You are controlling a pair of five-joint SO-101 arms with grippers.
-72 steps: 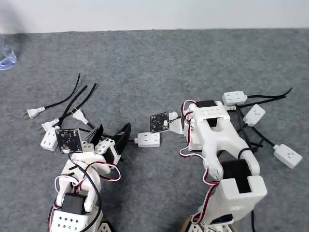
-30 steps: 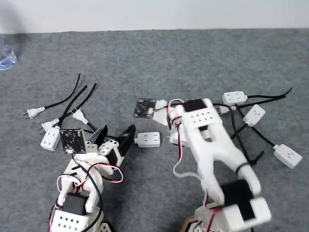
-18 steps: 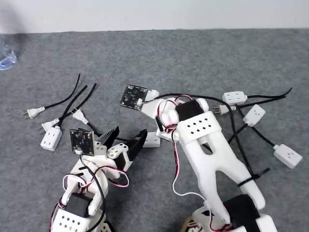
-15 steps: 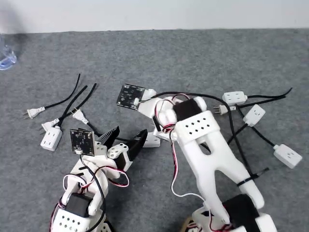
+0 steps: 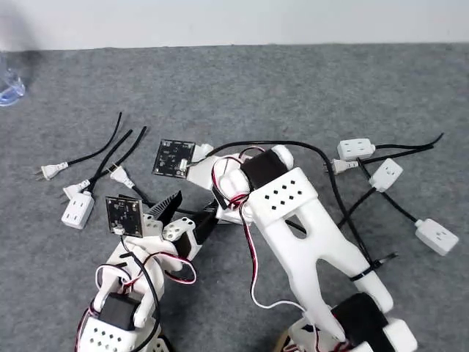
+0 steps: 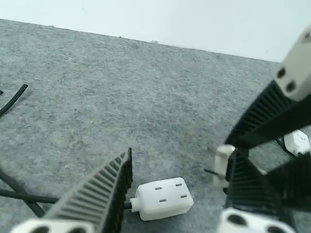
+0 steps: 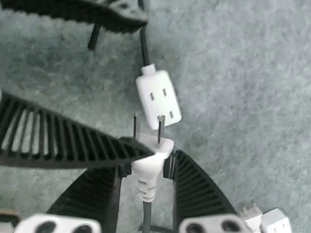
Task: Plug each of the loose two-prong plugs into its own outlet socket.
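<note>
The right pincer (image 7: 156, 154) is clamped on a white two-prong plug (image 7: 148, 170), prongs near the white rectangular outlet socket (image 7: 159, 100); the left pincer (image 6: 177, 155) has its jaws apart. No plug seems inserted yet.

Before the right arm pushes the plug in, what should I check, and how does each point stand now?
1. Right gripper shut on two-prong plug: ok.
2. Prongs aimed toward outlet socket: ok.
3. Prongs inside socket: not ok, both bare.
4. Left gripper holding socket: not ok, open around it.
5. Left gripper's finger clear of plug: cannot tell.
</note>
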